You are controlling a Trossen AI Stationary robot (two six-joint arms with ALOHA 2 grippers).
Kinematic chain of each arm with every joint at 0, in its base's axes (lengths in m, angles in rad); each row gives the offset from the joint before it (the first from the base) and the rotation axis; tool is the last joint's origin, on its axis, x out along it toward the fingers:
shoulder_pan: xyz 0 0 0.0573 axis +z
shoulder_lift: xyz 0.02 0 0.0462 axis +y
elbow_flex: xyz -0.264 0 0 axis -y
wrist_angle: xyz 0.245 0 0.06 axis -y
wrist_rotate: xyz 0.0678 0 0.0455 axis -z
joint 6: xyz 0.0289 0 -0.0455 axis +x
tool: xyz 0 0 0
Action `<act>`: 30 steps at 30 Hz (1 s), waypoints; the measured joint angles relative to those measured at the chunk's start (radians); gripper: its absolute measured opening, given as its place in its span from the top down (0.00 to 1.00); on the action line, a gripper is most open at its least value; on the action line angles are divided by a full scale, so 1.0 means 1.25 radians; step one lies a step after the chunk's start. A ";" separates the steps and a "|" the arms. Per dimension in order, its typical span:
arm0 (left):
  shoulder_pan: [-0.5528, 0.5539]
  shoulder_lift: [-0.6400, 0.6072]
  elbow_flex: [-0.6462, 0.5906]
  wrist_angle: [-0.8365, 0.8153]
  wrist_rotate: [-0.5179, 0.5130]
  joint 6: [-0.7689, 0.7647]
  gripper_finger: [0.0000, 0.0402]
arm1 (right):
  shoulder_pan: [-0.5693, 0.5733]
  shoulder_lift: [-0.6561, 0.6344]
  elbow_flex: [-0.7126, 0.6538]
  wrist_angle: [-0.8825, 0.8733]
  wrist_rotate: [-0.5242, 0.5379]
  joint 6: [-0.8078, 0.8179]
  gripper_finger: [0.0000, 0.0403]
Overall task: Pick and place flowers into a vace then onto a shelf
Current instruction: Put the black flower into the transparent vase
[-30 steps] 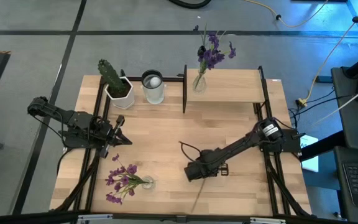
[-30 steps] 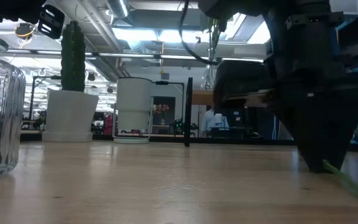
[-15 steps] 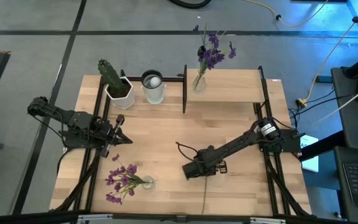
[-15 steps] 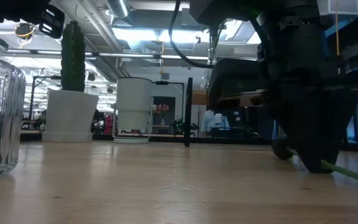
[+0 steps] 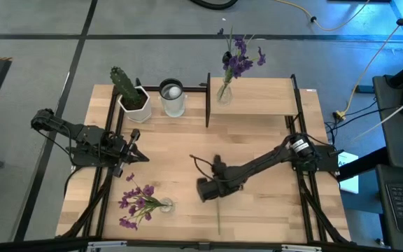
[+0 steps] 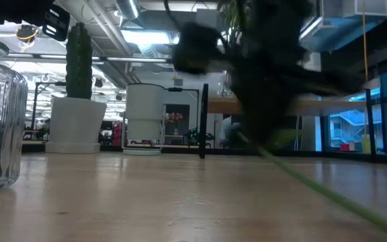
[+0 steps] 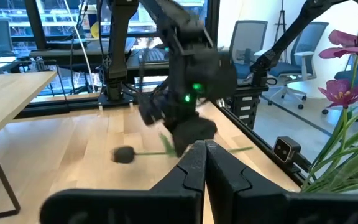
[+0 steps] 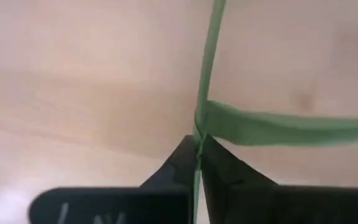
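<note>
One thin green flower stem (image 8: 209, 74) pinched in the right gripper (image 5: 208, 189) at frame centre, left gripper (image 5: 137, 155) clenched empty at left, pink flowers (image 5: 137, 203) lower left, violet flowers (image 5: 238, 61) on shelf (image 5: 264, 98) at top.

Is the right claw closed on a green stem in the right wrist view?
Yes. The right claw has its two dark fingers pinched together on the thin green stem, which runs out from between them over the table.
</note>
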 joint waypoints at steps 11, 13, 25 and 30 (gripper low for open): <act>0.000 0.000 0.000 0.000 0.007 -0.014 0.99 | 0.010 -0.003 0.319 -0.015 0.509 -0.357 0.98; 0.000 0.000 0.000 0.000 0.007 -0.026 0.99 | 0.017 -0.003 0.382 -0.018 0.587 -0.445 0.98; 0.000 0.000 0.000 0.000 0.007 -0.028 0.99 | 0.099 -0.005 0.589 0.027 0.695 -0.889 0.98; 0.000 0.000 0.000 0.000 0.007 -0.066 0.99 | 0.138 -0.043 0.587 -0.048 0.677 -0.925 0.98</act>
